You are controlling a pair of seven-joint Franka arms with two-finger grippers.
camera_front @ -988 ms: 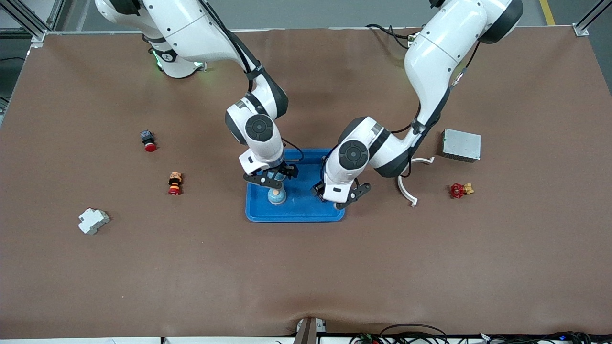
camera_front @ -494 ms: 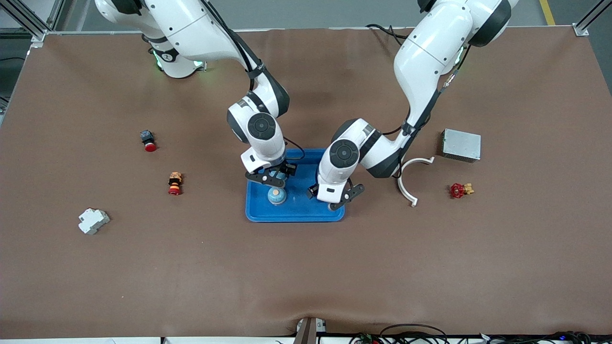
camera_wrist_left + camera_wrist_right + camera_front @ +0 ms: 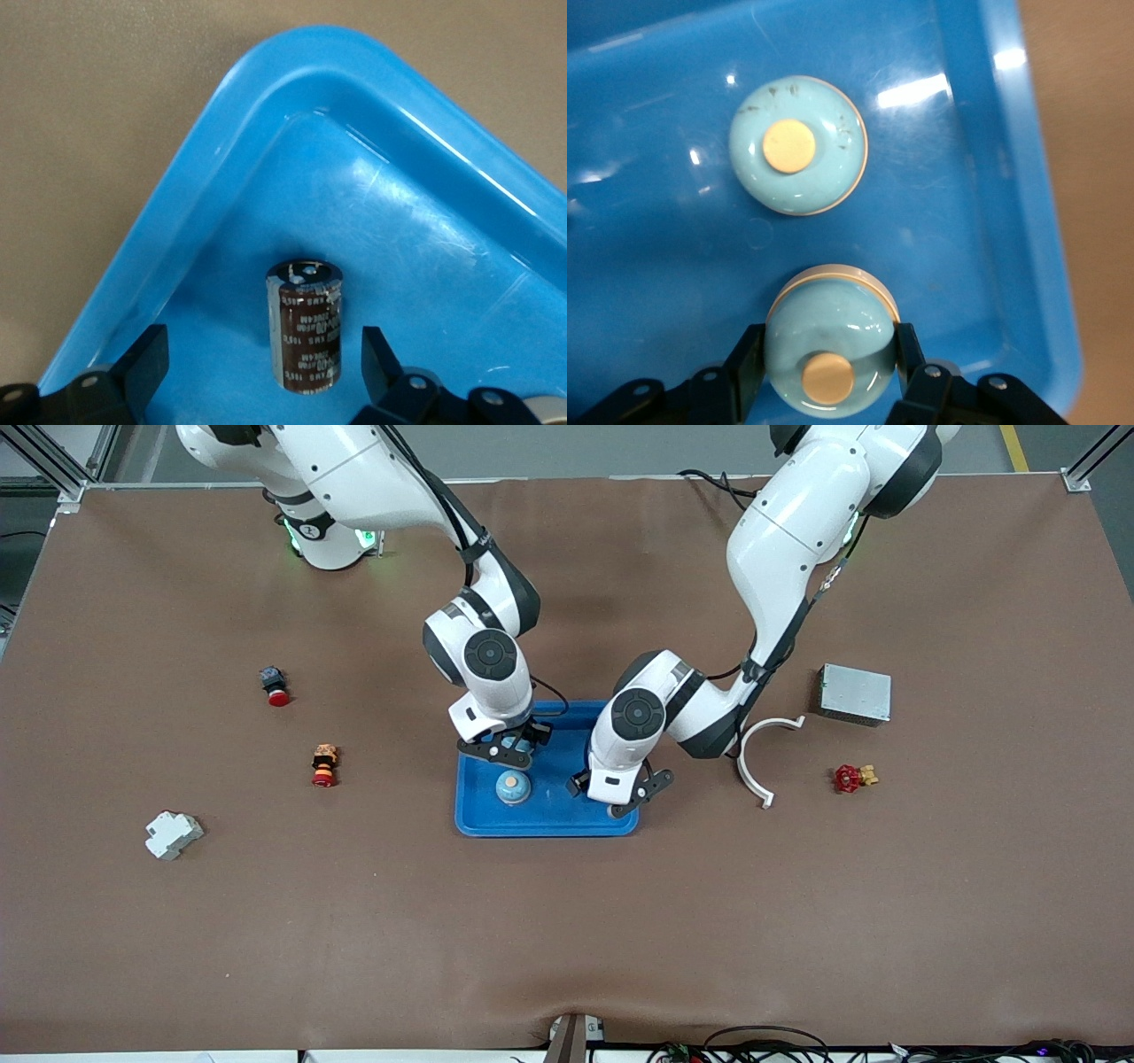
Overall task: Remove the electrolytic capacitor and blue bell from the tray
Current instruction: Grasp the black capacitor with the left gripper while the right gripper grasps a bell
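Where the brown table [image 3: 567, 939] fills the lower part of the front view, a grey block [image 3: 174, 834] lies nearest, toward the right arm's end. Above it, at the centre of the frame, sits a blue tray [image 3: 540, 828].

Over the tray's nearer corner toward the left arm's end hangs the left gripper [image 3: 263, 354]. Its jaws are released, and low in the left wrist view a gap shows on each side of the capacitor [image 3: 306, 336]. The capacitor lies on its side on the tray floor, just inside that corner.

A loose bell [image 3: 513, 786], pale blue with a tan button, rests in the tray toward the right arm's end. It lies in the upper middle of the right wrist view, apart from the fingers.

Just above it in the front view is the right gripper [image 3: 828, 341], clenched on a second bell [image 3: 833, 323]. Both fingers [image 3: 749, 354] press the bell's sides at the bottom of the right wrist view. Whether that bell touches the tray floor cannot be told.

Toward the left arm's end, at mid-height in the front view, lie a red valve [image 3: 852, 778] and a white arc [image 3: 757, 757]. An orange and red button [image 3: 324, 766] lies toward the right arm's end.

Higher in the frame sit a metal box [image 3: 855, 694] and a red-capped switch [image 3: 275, 685], at the two ends of the table.
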